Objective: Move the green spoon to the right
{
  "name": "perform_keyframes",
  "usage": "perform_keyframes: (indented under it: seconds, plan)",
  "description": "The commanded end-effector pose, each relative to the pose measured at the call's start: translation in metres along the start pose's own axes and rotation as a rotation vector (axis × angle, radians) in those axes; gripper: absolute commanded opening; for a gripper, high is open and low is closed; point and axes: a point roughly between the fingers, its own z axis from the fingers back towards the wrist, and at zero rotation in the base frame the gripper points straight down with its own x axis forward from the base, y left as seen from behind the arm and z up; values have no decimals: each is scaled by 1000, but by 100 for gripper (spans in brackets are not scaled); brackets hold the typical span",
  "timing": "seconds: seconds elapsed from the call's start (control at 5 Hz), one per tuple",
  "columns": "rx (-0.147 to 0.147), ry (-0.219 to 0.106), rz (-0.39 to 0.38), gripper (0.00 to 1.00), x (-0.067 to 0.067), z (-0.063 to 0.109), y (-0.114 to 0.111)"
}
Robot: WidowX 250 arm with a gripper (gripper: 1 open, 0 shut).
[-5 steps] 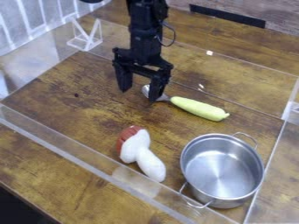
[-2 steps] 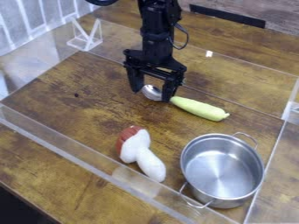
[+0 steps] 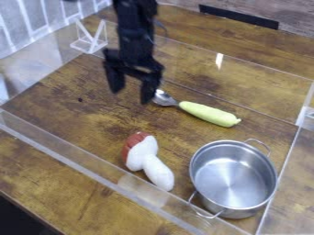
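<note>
Fingers point(image 3: 131, 87) hang spread and empty, left of the green spoon point(image 3: 200, 110) on the table.

A single fixed camera looks down at a slant from above and in front of the wooden table point(image 3: 73, 119) — high enough to take in the whole clear-walled tray area point(image 3: 86, 156). It faces toward the far edge, where a dark strip and a white rack point(image 3: 88, 37) sit near the top of the frame. The view stands at middling range; the arm enters from the top — cut off by the frame's upper edge. No second view overlaps it.
</note>
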Motion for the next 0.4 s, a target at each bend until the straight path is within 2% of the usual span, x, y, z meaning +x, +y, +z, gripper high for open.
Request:
perform_keyframes:
  seconds: [0.0,0.2]
  plan:
    - [37,-101,19,100,-16,44,40]
    - [53,-119,62,100,-23,40,47]
